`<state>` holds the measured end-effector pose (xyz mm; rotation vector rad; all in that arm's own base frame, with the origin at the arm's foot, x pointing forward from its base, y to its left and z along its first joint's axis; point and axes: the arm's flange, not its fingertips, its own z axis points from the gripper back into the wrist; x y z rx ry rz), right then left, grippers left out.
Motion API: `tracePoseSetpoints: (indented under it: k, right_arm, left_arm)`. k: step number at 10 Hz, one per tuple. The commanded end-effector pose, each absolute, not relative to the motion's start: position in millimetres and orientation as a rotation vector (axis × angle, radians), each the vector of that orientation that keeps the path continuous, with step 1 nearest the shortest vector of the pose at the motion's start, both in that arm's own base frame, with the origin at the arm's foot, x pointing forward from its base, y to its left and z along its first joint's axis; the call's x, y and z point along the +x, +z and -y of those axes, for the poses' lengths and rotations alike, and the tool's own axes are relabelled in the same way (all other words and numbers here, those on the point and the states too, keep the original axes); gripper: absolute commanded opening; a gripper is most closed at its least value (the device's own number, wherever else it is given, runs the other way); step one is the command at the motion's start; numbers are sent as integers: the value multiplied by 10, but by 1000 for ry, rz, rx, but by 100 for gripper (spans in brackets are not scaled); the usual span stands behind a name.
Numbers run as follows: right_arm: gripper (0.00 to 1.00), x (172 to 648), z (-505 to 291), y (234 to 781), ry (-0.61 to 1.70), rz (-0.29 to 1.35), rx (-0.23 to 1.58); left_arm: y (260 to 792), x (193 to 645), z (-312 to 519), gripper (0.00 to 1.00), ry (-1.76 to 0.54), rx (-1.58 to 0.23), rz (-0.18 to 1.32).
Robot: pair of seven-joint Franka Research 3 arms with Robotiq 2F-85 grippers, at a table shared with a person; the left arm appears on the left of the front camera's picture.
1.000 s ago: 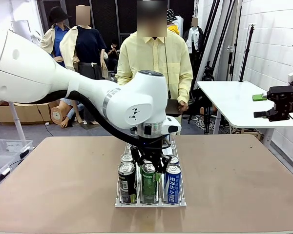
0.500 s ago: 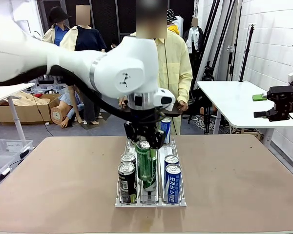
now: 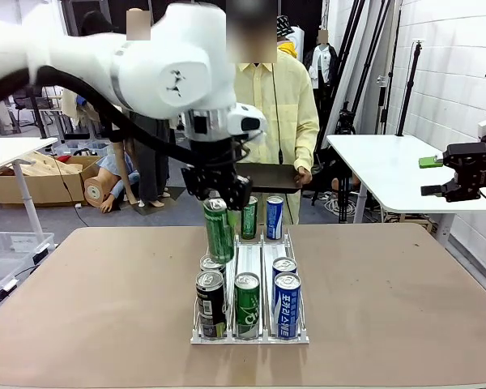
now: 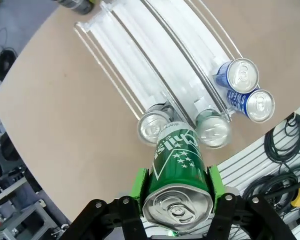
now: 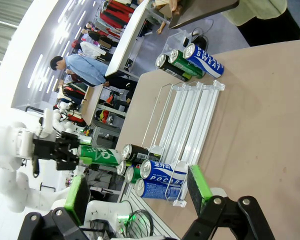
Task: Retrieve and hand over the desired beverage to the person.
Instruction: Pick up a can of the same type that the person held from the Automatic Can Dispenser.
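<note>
Green can (image 3: 219, 231) is hanging clear above the rack (image 3: 251, 334), and my left claw (image 3: 218, 197) is clamping it by the upper end. In the left wrist view the green pads are pressing on opposite sides just under the rim. Its long axis is running almost straight up and down, tilting only slightly.

The person (image 3: 275, 97) is standing just past the far edge of the counter (image 3: 105, 300), beyond the can and a little toward my right. One hand (image 3: 304, 173) is holding a dark flat board (image 3: 267, 177) at waist height.

I am judging that the lift is leading into a carry to the left side of the counter, keeping the can upright. My right claw (image 3: 431, 176) is hanging well off to the side, fingers apart and empty, so the left arm is much the nearer one.
</note>
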<state>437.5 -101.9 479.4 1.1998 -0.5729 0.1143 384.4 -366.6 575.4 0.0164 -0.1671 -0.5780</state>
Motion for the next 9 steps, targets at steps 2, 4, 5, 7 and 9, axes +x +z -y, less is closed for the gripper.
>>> tracePoseSetpoints:
  k: [2,4,5,7,9]
  right_arm:
    - [100,4380,1017,4811,117,569,1210]
    - [100,4380,1017,4811,117,569,1210]
    - [100,4380,1017,4811,117,569,1210]
    - [100,4380,1017,4811,117,569,1210]
    - [100,4380,1017,4811,117,569,1210]
  left_arm:
    - [5963,3723,3186,0,-557,-19,163]
    - [5912,3654,2718,0,-528,16,117]
    - [5831,3621,2506,0,-525,45,96]
    - [5592,3627,2224,0,-504,104,86]
    - [5444,3631,1893,0,-488,99,124]
